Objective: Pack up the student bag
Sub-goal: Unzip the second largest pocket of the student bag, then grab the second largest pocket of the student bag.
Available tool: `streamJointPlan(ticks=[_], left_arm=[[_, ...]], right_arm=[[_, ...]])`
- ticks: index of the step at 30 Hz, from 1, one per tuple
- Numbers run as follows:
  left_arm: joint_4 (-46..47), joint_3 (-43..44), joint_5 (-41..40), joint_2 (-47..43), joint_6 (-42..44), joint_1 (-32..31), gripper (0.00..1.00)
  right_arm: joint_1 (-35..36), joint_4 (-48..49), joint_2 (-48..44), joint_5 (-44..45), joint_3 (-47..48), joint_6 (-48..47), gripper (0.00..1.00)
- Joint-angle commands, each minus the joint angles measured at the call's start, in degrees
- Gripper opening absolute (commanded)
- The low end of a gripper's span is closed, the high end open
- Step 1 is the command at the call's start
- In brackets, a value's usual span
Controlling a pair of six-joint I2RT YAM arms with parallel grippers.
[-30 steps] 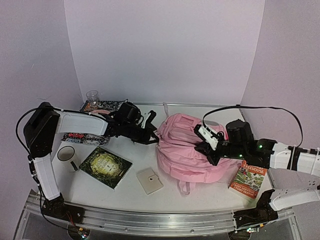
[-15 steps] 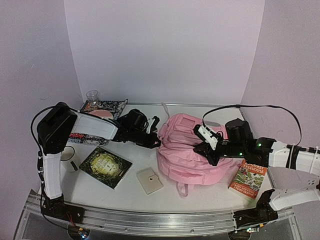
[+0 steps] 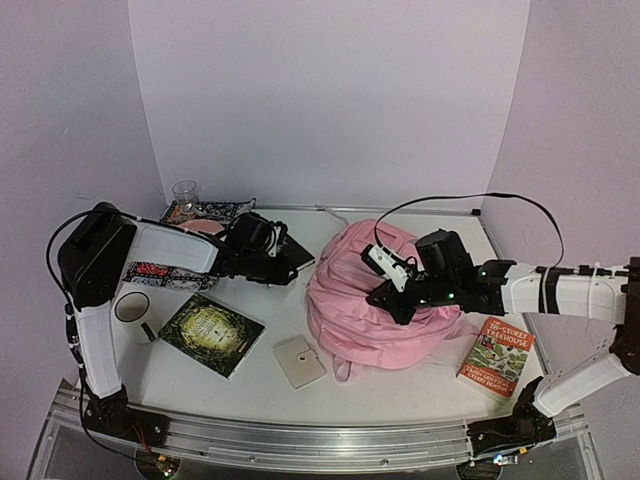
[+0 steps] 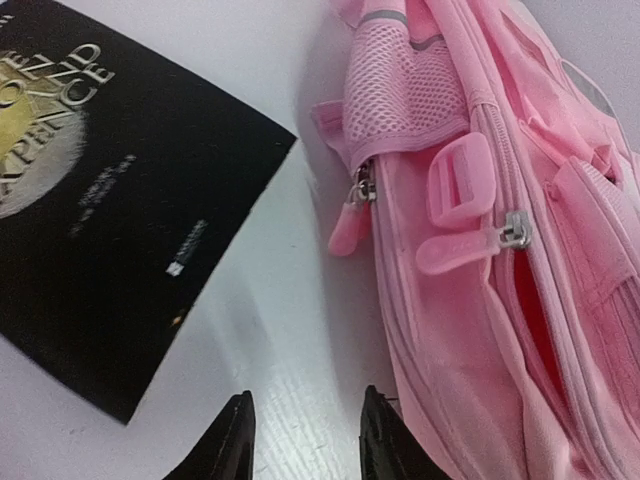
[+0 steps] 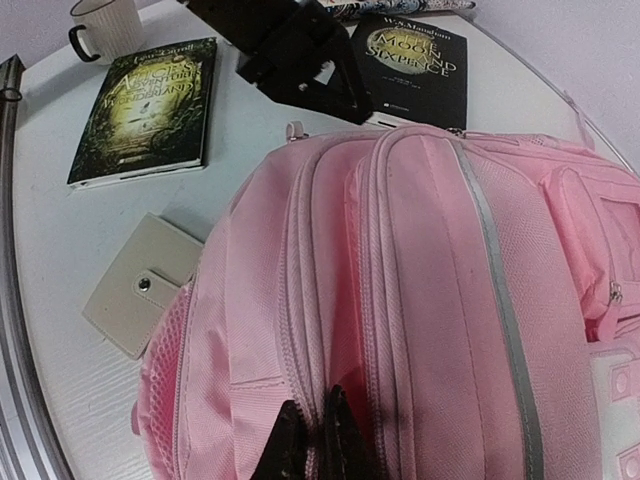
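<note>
The student bag [image 3: 365, 305] is a large pale-pink backpack lying in the middle of the table. In the right wrist view the bag [image 5: 430, 300] fills the frame. My right gripper [image 5: 315, 440] is shut on the fabric edge beside a zipper line on top of the bag, with the jaws pinching it. It also shows in the top view [image 3: 388, 298]. My left gripper [image 4: 305, 435] is open and empty, low over the table just left of the bag [image 4: 480, 250], near its pink zipper pulls. It also shows in the top view [image 3: 287, 270].
A black book [image 4: 110, 220] lies behind the left gripper. A green book [image 3: 210, 333], a beige wallet [image 3: 299, 361] and a mug [image 3: 132, 307] sit front left. An orange book [image 3: 497, 355] lies right of the bag. A glass [image 3: 185, 192] and patterned items stand at the back left.
</note>
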Motion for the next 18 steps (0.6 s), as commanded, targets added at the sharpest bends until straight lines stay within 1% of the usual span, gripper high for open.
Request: streamJointPlan(ticks=[1,3,6,9,12,16,18], left_arm=[[-0.02,-5.41,-2.56,-9.65,-1.63,-0.61,0.44],[0.00,-8.24,-2.04,-12.01,-3.02,-0.71,0.46],[-0.04,-10.79,0.07,-13.93,-5.74,-1.77,0.48],[0.00,-11.80,0.25,-14.90,-7.46,-4.86,0.49],[1.96,-12.14,0.11,-14.96,-9.31,-7.26,0.51],[4.09,-12.24,1.25,-13.75,-11.61,-8.21,0.56],[5.08,-12.18,1.80,-13.04,-12.36,-8.35,0.57]], right_arm=[[-0.02,1.97,1.97,2.26,5.60,1.86,0.06],[0.01,0.61,3.14,3.84,6.80,1.91,0.18],[0.03,-1.49,4.51,5.96,8.29,1.91,0.27],[0.06,-2.94,4.89,7.15,8.97,1.77,0.42],[0.19,-4.49,5.09,7.55,9.71,1.90,0.56],[1.19,-6.14,6.33,9.31,10.52,2.12,0.70],[2.02,-7.07,7.53,10.00,10.97,2.02,0.75]])
